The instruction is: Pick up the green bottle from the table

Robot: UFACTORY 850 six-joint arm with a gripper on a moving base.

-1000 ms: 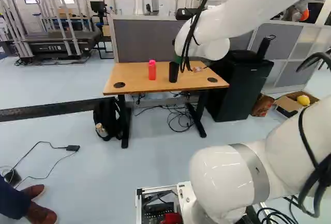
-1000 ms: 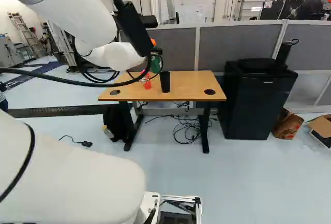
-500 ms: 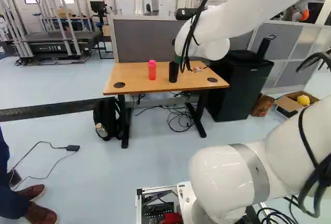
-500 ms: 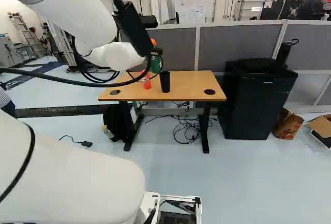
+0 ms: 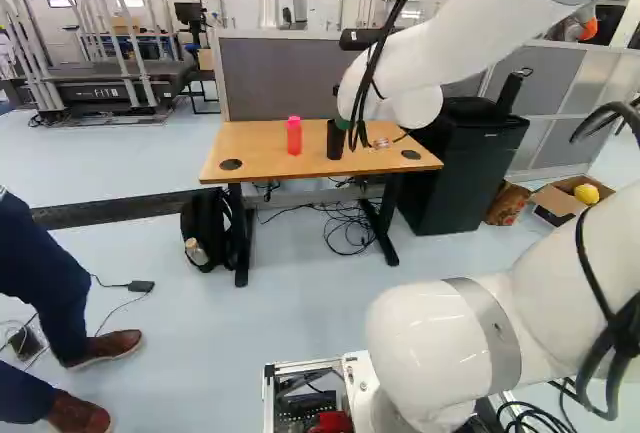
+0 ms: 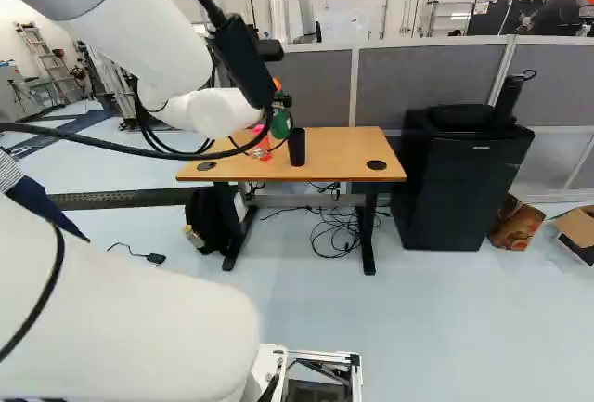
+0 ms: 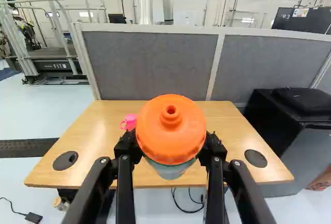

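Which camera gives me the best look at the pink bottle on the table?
The left base view: the pink bottle stands there unobstructed. In the right base view cables cross it; the wrist view shows only its top, beyond the orange-capped bottle.

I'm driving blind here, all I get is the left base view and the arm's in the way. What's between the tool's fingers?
Observer: The green bottle; in the wrist view its orange cap faces the camera.

Operator: Is only one finger touching it?

Observer: No, the wrist view shows both of the tool's fingers against it, from opposite sides.
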